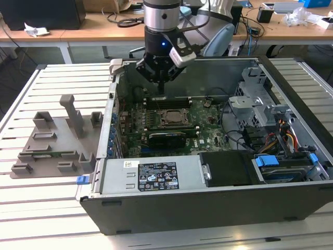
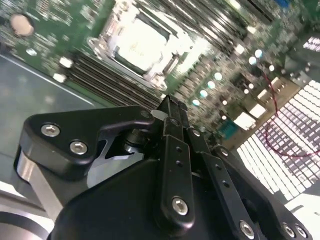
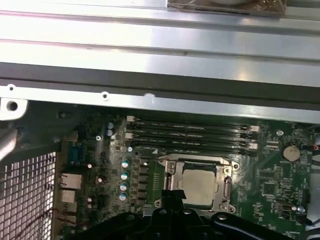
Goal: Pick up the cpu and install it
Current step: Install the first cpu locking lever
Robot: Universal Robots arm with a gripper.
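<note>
We see the cpu (image 3: 199,186) seated in its motherboard socket (image 3: 218,165) with the gripper (image 1: 162,89) poised above, jaws closed on nothing, and any downward drift could scrape it.

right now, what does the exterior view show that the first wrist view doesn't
The exterior view adds the whole computer case, the arm reaching in from above, the drive cage, and the grey holder block on the slatted table at the exterior view's left.

The first wrist view adds board detail: a coin cell battery, a row of capacitors and a mesh grille.

Both show the cpu lying in the metal-framed socket, the memory slots and the closed gripper above the board.
</note>
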